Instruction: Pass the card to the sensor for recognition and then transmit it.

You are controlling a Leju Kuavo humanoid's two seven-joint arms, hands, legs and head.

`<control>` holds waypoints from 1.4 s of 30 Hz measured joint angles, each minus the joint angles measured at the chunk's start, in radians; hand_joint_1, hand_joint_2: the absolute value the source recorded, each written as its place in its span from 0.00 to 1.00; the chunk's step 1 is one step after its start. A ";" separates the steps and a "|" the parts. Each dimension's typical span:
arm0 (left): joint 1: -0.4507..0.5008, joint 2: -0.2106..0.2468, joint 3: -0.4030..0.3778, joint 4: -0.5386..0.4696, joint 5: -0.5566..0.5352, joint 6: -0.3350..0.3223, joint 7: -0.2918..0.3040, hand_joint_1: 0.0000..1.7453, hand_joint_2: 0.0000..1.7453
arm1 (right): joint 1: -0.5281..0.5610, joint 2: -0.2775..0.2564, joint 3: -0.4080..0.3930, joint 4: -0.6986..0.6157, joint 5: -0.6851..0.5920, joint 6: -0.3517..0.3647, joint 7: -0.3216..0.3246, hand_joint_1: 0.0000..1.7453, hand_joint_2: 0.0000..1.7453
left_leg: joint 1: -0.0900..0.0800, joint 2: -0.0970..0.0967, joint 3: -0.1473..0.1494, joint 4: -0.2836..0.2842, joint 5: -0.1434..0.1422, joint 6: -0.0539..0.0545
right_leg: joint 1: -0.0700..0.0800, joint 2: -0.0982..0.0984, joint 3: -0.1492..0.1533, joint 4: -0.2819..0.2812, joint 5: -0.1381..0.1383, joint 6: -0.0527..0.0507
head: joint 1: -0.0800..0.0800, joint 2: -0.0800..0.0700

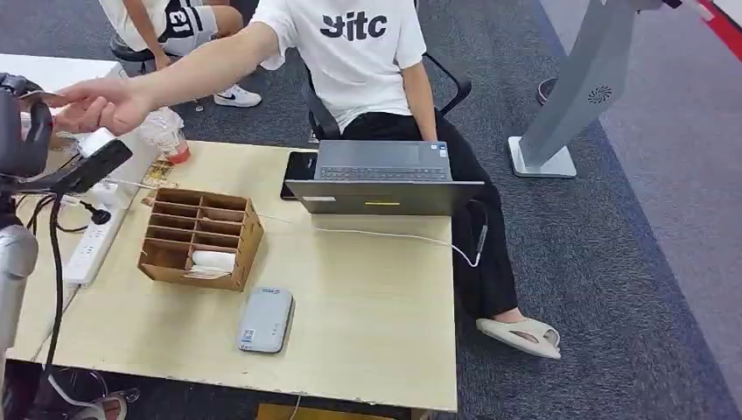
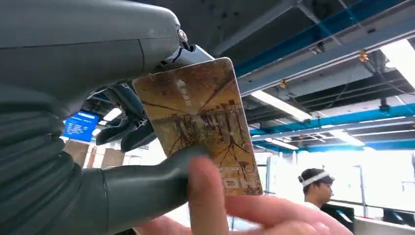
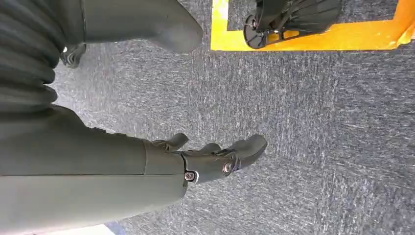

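My left hand point(image 1: 19, 127) is raised at the far left, beside the table. It holds a brown patterned card point(image 2: 198, 122) between its thumb point(image 2: 147, 188) and darker fingers point(image 2: 122, 125). A person's hand point(image 1: 101, 103) reaches across to it, and that person's fingers point(image 2: 220, 205) touch the card's near end. The grey card sensor point(image 1: 265, 319) lies flat near the table's front edge, well away from the card. My right hand point(image 3: 215, 159) hangs over grey carpet with its fingers apart, holding nothing.
A wooden compartment box point(image 1: 201, 238) stands behind the sensor. A laptop point(image 1: 385, 179) and a dark phone point(image 1: 297, 166) sit at the table's far edge, in front of a seated person point(image 1: 367, 61). A power strip point(image 1: 92, 245) and a bottle point(image 1: 166, 136) are at the left.
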 joint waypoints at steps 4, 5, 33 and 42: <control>-0.021 -0.008 0.011 0.029 0.034 0.043 -0.015 1.00 1.00 | 0.000 0.000 0.000 0.000 0.003 -0.002 0.007 0.00 1.00 | 0.000 0.000 0.000 0.000 0.000 0.000 | 0.000 0.000 0.000 0.000 0.000 0.000 | 0.000 0.000; -0.021 -0.014 0.014 0.029 0.041 0.063 -0.022 1.00 1.00 | 0.000 0.000 0.000 0.000 0.004 -0.002 0.008 0.00 1.00 | 0.000 0.000 0.000 0.000 0.000 0.000 | 0.000 0.000 0.000 0.000 0.000 0.000 | 0.000 0.000; -0.014 -0.126 0.017 -0.024 -0.029 0.143 -0.040 0.00 1.00 | -0.004 0.000 -0.001 0.000 0.043 0.000 0.042 0.00 1.00 | 0.000 0.001 0.000 0.000 0.000 0.000 | 0.000 0.002 -0.001 0.000 0.001 0.000 | 0.000 0.000; 0.217 -0.138 -0.134 -0.182 -0.022 -0.064 -0.016 0.00 1.00 | -0.001 0.003 -0.032 0.000 0.026 -0.001 0.045 0.00 1.00 | 0.000 0.001 -0.002 0.000 0.000 0.000 | 0.000 0.000 -0.002 -0.001 0.000 0.000 | 0.000 0.000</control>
